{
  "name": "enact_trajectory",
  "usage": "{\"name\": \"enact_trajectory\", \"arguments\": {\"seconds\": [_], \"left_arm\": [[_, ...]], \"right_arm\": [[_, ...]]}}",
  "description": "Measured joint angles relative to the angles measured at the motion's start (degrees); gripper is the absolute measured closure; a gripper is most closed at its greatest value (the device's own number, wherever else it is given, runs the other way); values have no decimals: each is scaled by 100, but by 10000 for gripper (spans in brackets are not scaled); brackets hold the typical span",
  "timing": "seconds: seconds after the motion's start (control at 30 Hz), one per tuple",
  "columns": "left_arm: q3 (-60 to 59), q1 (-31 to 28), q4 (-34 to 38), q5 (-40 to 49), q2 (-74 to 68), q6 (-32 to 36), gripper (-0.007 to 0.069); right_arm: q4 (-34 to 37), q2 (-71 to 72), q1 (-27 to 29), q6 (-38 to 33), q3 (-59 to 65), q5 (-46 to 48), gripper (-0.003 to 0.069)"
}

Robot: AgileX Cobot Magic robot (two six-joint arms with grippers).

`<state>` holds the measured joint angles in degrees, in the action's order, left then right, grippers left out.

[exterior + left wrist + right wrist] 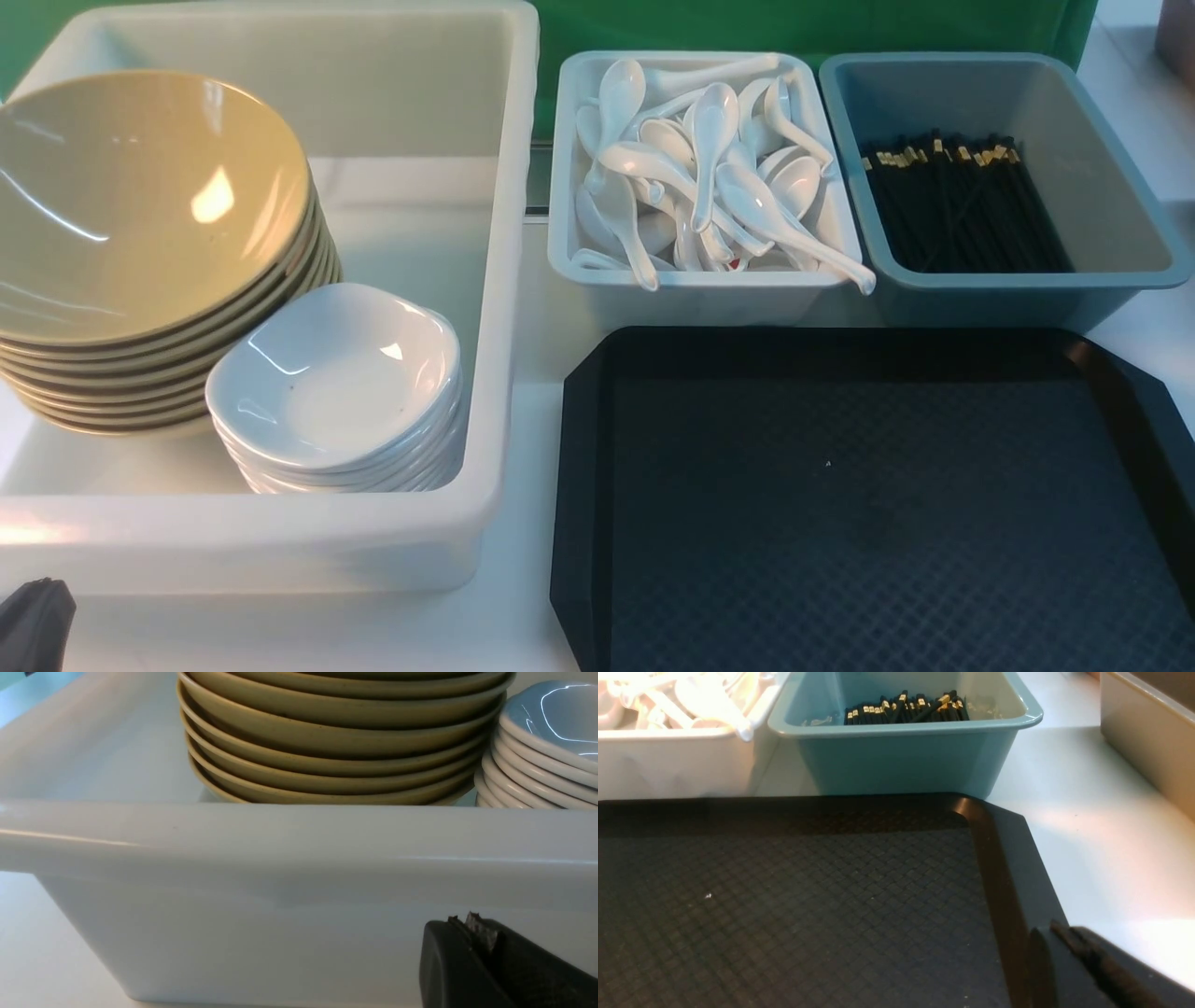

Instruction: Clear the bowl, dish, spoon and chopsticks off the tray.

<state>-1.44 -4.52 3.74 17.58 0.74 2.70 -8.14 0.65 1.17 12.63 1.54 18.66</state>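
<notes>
Black tray (859, 905) — near the shut right gripper (1052, 933).

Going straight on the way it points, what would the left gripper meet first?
Probably the near wall of the large white bin, though the gap to it is hard to judge.

White tabletop (534, 560), black tray (859, 523), white bins (504, 308), blue-grey bin (1008, 289) on it

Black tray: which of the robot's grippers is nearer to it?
The right. The right gripper hangs over the tray's right edge; the left gripper is off to its left, beside the large white bin.
</notes>
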Motion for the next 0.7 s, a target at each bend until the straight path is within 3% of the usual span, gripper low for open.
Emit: {"name": "enact_trajectory", "arguments": {"seconds": [0.7], "left_arm": [[0,0,5,-12,0,0,636]], "right_arm": [[0,0,0,0,0,0,597]]}}
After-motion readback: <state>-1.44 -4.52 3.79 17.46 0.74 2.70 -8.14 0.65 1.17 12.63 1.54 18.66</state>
